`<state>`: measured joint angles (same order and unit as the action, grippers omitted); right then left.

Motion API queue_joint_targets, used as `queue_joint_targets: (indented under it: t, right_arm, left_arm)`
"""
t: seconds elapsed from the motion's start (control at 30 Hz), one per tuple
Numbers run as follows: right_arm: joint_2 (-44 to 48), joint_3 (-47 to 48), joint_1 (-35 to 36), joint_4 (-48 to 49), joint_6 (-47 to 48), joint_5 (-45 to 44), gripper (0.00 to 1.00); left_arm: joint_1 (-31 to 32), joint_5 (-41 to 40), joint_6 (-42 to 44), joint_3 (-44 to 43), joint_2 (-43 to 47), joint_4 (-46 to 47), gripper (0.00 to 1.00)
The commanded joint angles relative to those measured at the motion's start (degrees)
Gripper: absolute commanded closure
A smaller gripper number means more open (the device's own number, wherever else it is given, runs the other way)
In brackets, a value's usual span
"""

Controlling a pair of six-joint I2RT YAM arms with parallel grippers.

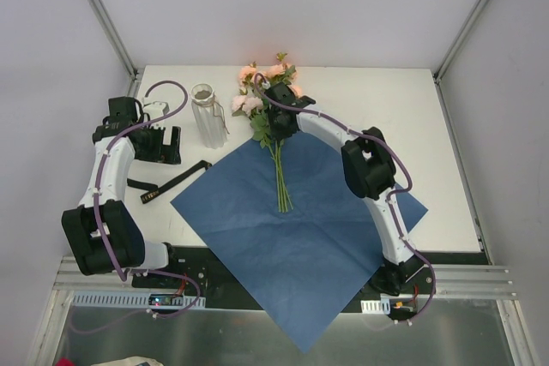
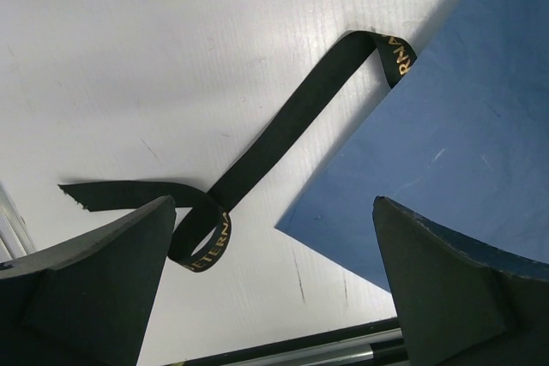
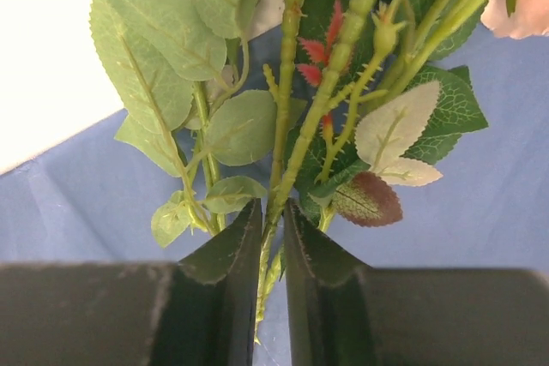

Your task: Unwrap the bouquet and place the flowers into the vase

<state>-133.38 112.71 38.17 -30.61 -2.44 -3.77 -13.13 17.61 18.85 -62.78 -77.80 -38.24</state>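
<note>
Where the big square sheet of dark blue paper (image 1: 300, 237) lay flat on the white table (image 1: 429, 126) at six o'clock, a loose black ribbon (image 1: 176, 182) trailed off its nine o'clock corner. The left gripper (image 2: 274, 212) hung over that ribbon, jaws spread wide and empty. Farther on, the right gripper (image 3: 273, 212) was pinched nearly shut on a thin green stem of the peach-pink artificial roses (image 1: 266, 83), their heads at twelve o'clock. The ribbed whitish vase (image 1: 204, 113) stood near their nine o'clock.
</note>
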Motion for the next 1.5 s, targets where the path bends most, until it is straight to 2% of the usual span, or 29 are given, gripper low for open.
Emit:
queue_joint_targets:
  t: [0.0,0.13,0.6,0.77,0.93,1.07,1.2,1.23,1.33,1.37,1.47]
  right_arm:
    - [1.63,2.08,0.06,0.73,-0.81,-0.27,0.87]
    - [5.49,-1.16,0.06,2.39,-1.08,-0.97,0.98]
    - [24.56,-15.84,-0.03,11.26,-3.89,-3.52,0.99]
    - [31.59,-22.08,-0.55,17.06,-5.64,-0.98,0.99]
    - [37.31,-23.41,-0.56,28.84,-7.32,2.97,0.99]
    - [36.00,-14.12,1.11,35.51,-5.74,6.05,0.99]
    - [33.72,-10.34,2.78,54.47,-6.09,10.70,0.99]
    - [31.97,-8.92,3.13,56.34,-5.91,10.97,0.99]
    - [28.46,-7.15,4.45,70.20,-5.39,11.51,0.99]
    - [27.40,-6.97,5.24,79.12,-4.17,11.42,0.99]
    - [22.56,-1.45,6.65,83.78,-1.70,12.11,0.99]
  left_arm:
    - [-0.76,0.59,1.10,1.08,0.37,0.97,0.01]
    - [-0.85,0.50,1.19,1.79,0.63,1.24,0.01]
    - [-0.76,0.59,1.27,1.96,2.39,1.41,0.01]
    - [-0.85,0.50,1.45,1.79,2.65,1.41,0.01]
    - [-0.85,0.41,0.66,0.65,2.92,1.33,0.01]
    - [-1.11,0.24,-0.22,-0.06,2.57,1.32,0.01]
    - [-2.51,1.37,-1.62,-1.20,2.04,1.24,0.01]
    - [-2.78,1.55,-2.23,-1.37,1.86,1.15,0.01]
    - [-4.45,3.04,-3.47,-1.90,1.34,0.97,0.01]
    - [-4.80,3.57,-3.73,-2.08,1.07,0.80,0.01]
    - [-5.42,4.63,-4.09,-2.17,0.20,0.36,0.01]
